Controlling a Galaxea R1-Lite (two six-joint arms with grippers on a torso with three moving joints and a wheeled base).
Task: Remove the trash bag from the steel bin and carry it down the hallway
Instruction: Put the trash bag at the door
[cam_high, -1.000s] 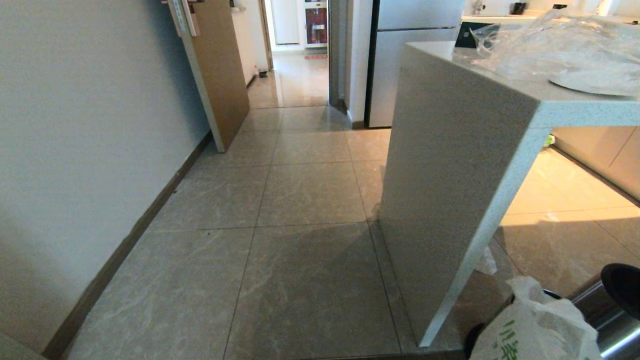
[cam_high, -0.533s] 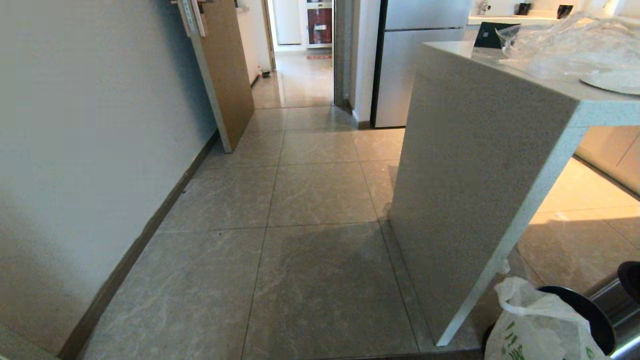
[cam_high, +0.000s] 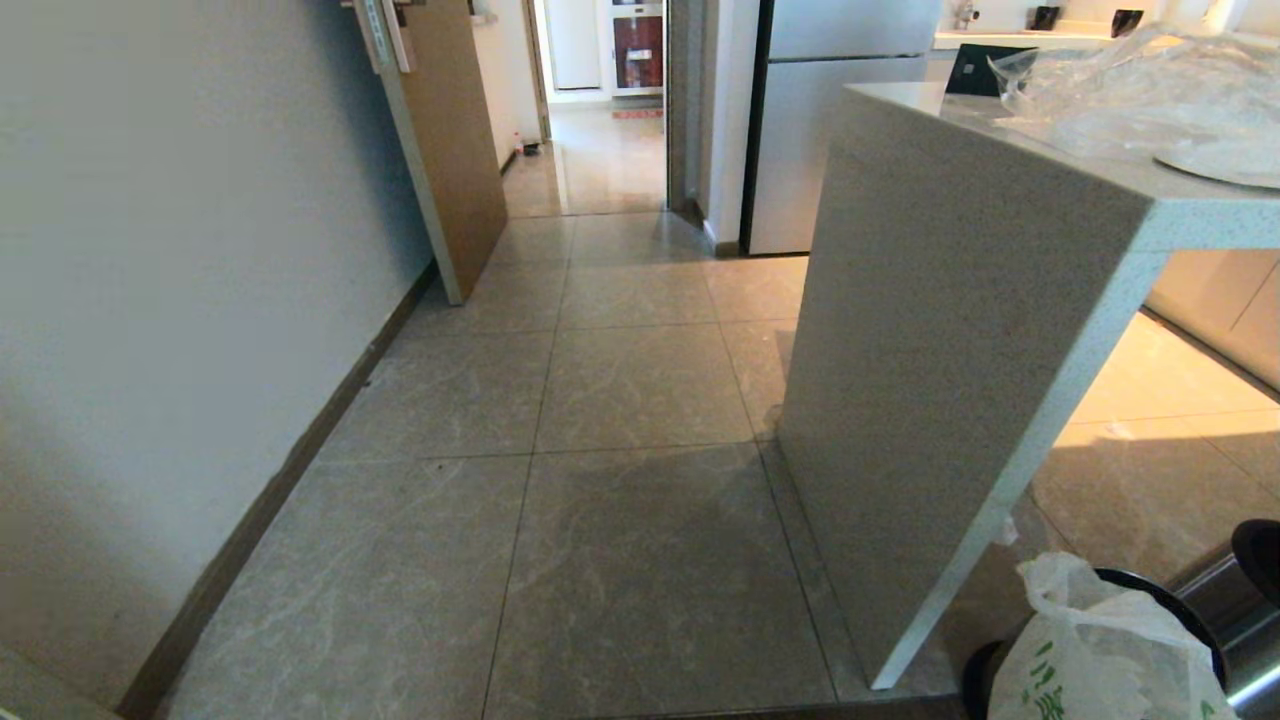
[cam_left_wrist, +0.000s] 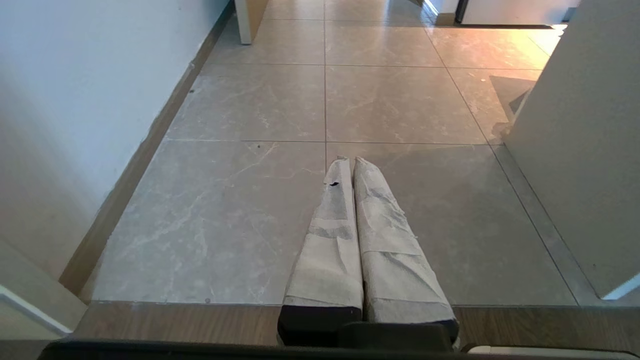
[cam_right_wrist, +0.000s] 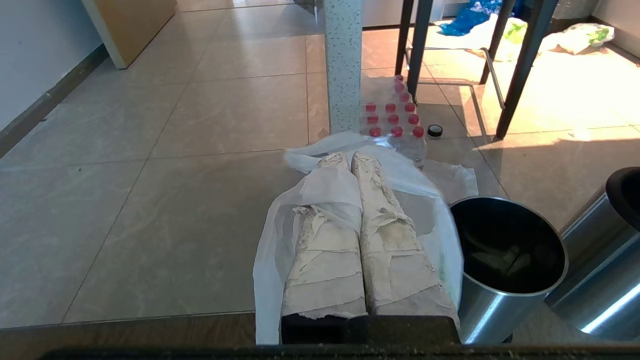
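The trash bag (cam_right_wrist: 280, 225), thin white plastic with green print, hangs on my right gripper (cam_right_wrist: 347, 157). The taped fingers (cam_right_wrist: 325, 250) are shut with a band of the bag pinched at their seam. The bag hangs outside the steel bin (cam_right_wrist: 505, 260), close against its side; the bin's mouth is open and dark inside. In the head view the trash bag (cam_high: 1100, 655) and steel bin (cam_high: 1195, 625) sit in the lower right corner. My left gripper (cam_left_wrist: 350, 160) is shut and empty above the floor tiles. The hallway (cam_high: 600, 150) shows through the far doorway.
A speckled counter island (cam_high: 950, 350) stands just right of the path and a wall on the left. An open wooden door (cam_high: 450, 150) leans by the doorway. A second steel cylinder with a black top (cam_right_wrist: 622, 192), red-capped bottles (cam_right_wrist: 392, 117) and stool legs (cam_right_wrist: 520, 70) crowd the right side.
The whole head view slid a little to the right early in the second, so the camera turned. Since then it has held almost still, with the bag staying in the lower right corner.
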